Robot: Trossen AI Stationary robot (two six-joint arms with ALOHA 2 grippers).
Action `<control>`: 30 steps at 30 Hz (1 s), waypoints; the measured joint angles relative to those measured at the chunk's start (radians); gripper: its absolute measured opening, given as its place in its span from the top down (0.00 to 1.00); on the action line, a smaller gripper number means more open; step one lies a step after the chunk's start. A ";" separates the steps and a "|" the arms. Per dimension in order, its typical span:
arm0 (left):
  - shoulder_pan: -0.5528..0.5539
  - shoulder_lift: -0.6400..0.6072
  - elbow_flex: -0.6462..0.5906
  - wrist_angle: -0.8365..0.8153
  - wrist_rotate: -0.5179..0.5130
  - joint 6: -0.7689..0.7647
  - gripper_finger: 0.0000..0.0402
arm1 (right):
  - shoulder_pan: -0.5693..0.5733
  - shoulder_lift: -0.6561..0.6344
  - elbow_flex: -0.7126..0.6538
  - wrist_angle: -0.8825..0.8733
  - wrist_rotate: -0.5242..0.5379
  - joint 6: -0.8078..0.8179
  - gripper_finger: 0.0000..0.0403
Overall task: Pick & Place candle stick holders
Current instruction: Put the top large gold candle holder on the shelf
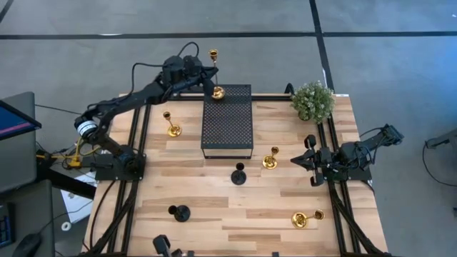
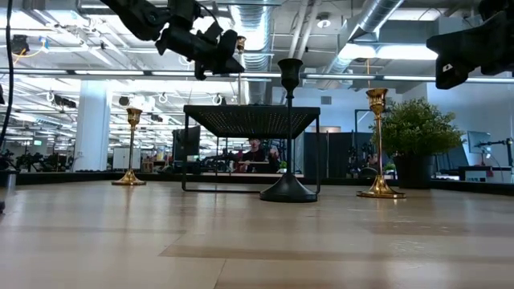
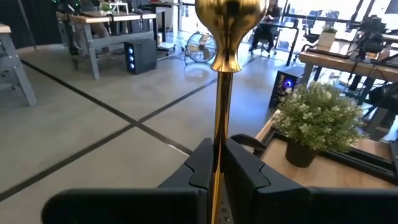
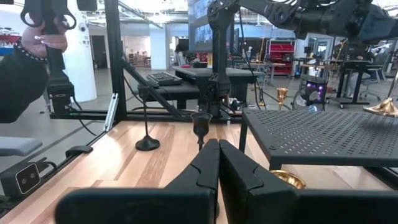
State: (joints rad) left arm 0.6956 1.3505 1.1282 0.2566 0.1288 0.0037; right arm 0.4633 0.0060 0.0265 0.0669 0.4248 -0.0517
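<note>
My left gripper (image 1: 207,74) is over the far left corner of the black perforated platform (image 1: 228,125), shut on a tall gold candlestick holder (image 1: 216,89). Its round base also shows in the right wrist view (image 4: 382,109), at the platform's top. A gold holder (image 1: 172,129) stands on the table left of the platform and another (image 1: 270,161) right of it. A third gold one (image 1: 303,218) stands upright at the near right. Two black holders (image 1: 238,175) (image 1: 179,212) stand on the near half. My right gripper (image 1: 312,161) is shut and empty by the right edge. My left gripper pinches the gold holder's thin stem (image 3: 219,134) between its two fingers (image 3: 202,168), below the cup (image 3: 227,25). The fingers come level from the table's left side and lie across the stem. The holder stands upright; whether its base (image 1: 218,93) rests on the platform, I cannot tell.
A small bushy green plant (image 1: 312,101) in a pot stands at the table's far right corner. Black rails (image 1: 136,178) run along the table's left and right sides. A person's hand (image 4: 38,38) shows beyond the table in the right wrist view.
</note>
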 joint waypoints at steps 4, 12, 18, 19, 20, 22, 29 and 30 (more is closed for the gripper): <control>-0.001 0.016 0.000 0.013 0.000 0.000 0.94 | 0.000 0.000 0.000 0.000 0.000 0.000 1.00; -0.003 0.017 0.000 0.021 -0.001 -0.014 0.95 | 0.000 0.000 0.000 -0.001 0.000 0.000 1.00; -0.023 0.019 0.000 0.035 -0.001 -0.016 0.95 | 0.000 0.000 0.000 -0.001 0.000 0.000 1.00; -0.023 0.019 0.000 0.036 -0.001 -0.016 0.95 | 0.000 0.000 0.000 -0.001 0.000 0.000 1.00; -0.024 0.019 0.000 0.036 0.000 -0.016 0.95 | 0.000 0.000 0.000 -0.001 0.000 0.000 1.00; -0.024 0.019 0.000 0.036 0.002 -0.016 0.95 | 0.000 0.000 0.000 -0.001 0.000 0.000 1.00; -0.023 0.019 0.000 0.037 -0.001 -0.016 0.95 | 0.000 0.000 0.000 -0.001 0.000 0.000 1.00; -0.023 0.019 0.000 0.037 -0.002 -0.016 0.95 | 0.000 0.000 0.000 -0.001 0.000 0.000 1.00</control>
State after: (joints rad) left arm 0.6727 1.3693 1.1282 0.2932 0.1272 -0.0120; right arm 0.4631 0.0059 0.0265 0.0662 0.4248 -0.0517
